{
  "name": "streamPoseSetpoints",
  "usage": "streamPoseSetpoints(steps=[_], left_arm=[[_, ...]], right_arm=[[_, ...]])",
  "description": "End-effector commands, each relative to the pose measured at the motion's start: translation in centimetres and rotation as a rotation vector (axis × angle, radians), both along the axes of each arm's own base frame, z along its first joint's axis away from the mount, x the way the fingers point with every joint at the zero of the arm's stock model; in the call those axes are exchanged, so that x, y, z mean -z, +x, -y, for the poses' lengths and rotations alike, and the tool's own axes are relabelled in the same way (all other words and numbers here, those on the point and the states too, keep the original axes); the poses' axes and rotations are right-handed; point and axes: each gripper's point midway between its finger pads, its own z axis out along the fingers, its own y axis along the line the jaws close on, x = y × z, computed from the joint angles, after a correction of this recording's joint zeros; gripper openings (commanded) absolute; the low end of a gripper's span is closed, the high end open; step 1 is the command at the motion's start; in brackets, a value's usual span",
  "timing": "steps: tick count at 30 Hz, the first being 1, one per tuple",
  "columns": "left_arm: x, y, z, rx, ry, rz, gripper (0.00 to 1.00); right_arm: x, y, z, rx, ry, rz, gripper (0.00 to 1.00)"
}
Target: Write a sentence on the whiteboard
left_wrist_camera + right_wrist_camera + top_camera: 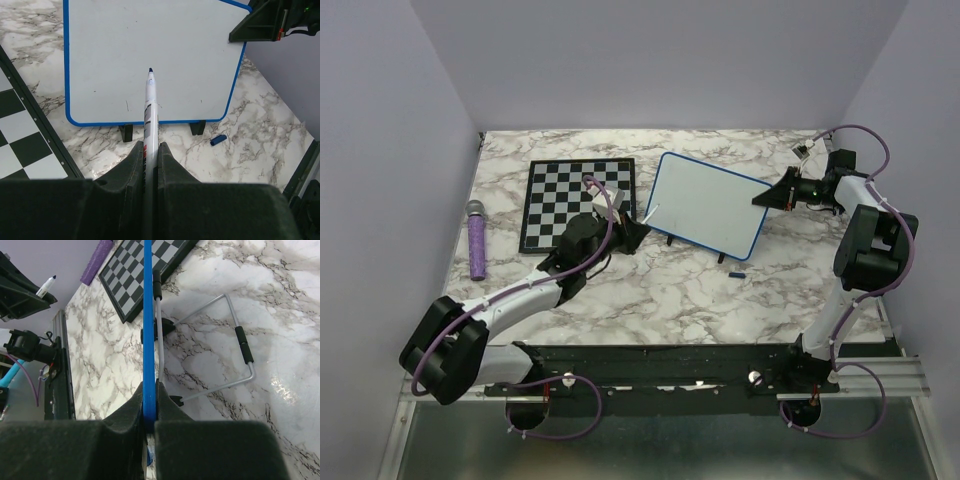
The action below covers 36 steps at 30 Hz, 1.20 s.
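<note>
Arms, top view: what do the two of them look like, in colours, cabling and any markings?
Both the left arm and the right arm have white tubular links between bulky black joint housings. A thin purple cable loops loosely along each one, from base to wrist. The jaws are matte black and wedge-shaped. No markings can be read.

Your whiteboard [125, 45] looks smooth and a little shiny, with a blue plastic edge. Behind it you can see a thin silver metal stand [243, 344]. The table [290, 385] looks like shiny marble. The marker [150, 107] is smooth plastic.
</note>
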Motion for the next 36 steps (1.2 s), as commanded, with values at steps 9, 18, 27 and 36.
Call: streamPoseSetpoints(steps=[9, 18, 27, 36], left_arm=[[-2.1, 0.9, 0.9, 0.024, -0.057, 0.043, 0.0], [-2.6, 1.8, 1.7, 0.031, -0.072, 0.047, 0.0], [-2.6, 2.3, 2.0, 0.03, -0.078, 0.044, 0.0], [-2.8, 4.8, 2.8, -0.017, -0.114, 0.037, 0.0]], right_arm=[[1.2, 1.2, 1.3, 0.019, -0.067, 0.054, 0.01], [1.1, 1.2, 1.3, 0.018, -0.066, 0.056, 0.01], [1.1, 1.2, 1.3, 0.019, -0.067, 0.055, 0.0], [1.3, 1.2, 1.3, 0.019, -0.067, 0.049, 0.01]])
